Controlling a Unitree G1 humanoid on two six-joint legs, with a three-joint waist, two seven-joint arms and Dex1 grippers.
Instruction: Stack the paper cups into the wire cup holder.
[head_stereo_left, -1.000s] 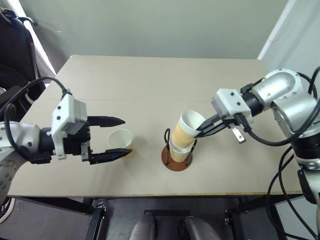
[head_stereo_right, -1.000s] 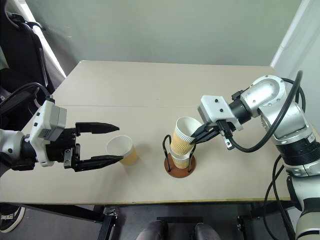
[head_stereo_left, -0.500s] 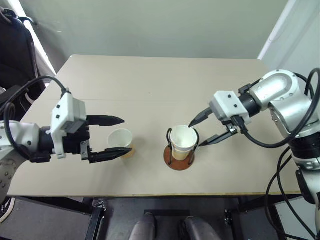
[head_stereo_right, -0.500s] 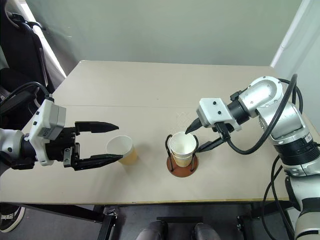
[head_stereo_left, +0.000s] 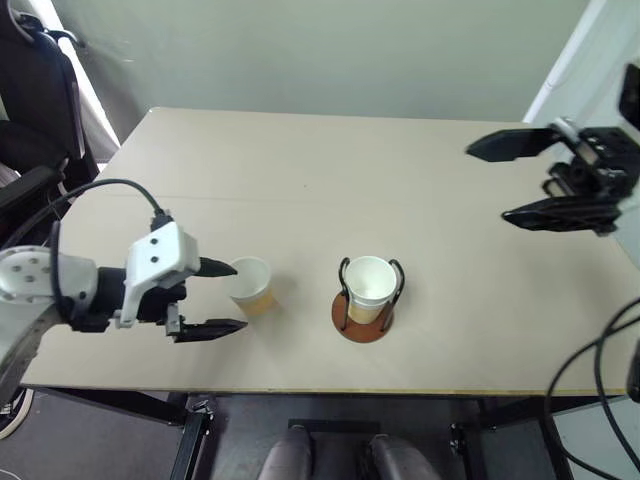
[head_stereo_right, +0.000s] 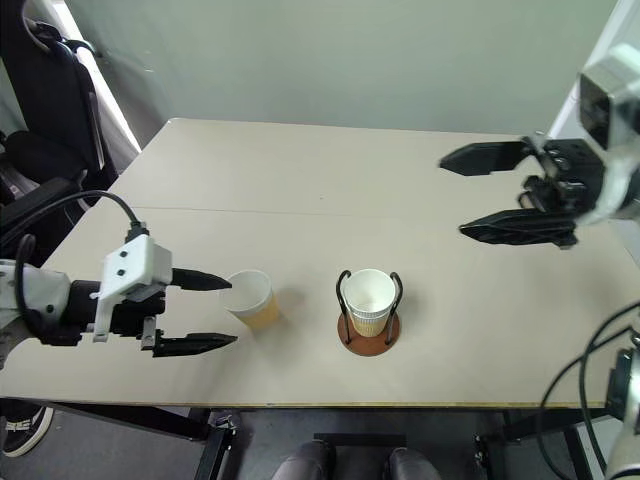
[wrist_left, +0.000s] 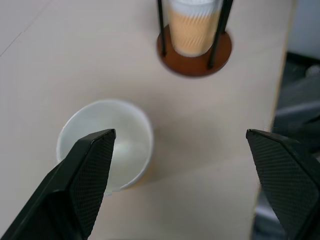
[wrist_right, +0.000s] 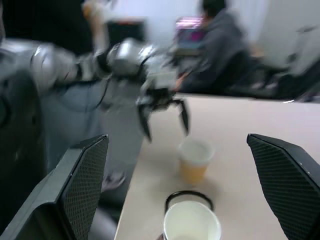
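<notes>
Beige table (head_stereo_left: 300, 170). At its 3 o'clock edge, right gripper (head_stereo_left: 522, 180) raised, jaws wide apart, empty. At 8 o'clock, left gripper (head_stereo_left: 222, 297), jaws spread above and short of a loose paper cup (head_stereo_left: 249, 284), upright, not clamped. Near 6 o'clock, wire cup holder (head_stereo_left: 364, 312) with nested paper cups (head_stereo_left: 368, 288) upright between its hoops.

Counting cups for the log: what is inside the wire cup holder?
A paper cup stands upright inside the wire cup holder, white inside showing. Another cup is nested beneath it, so the count is at least two.
</notes>
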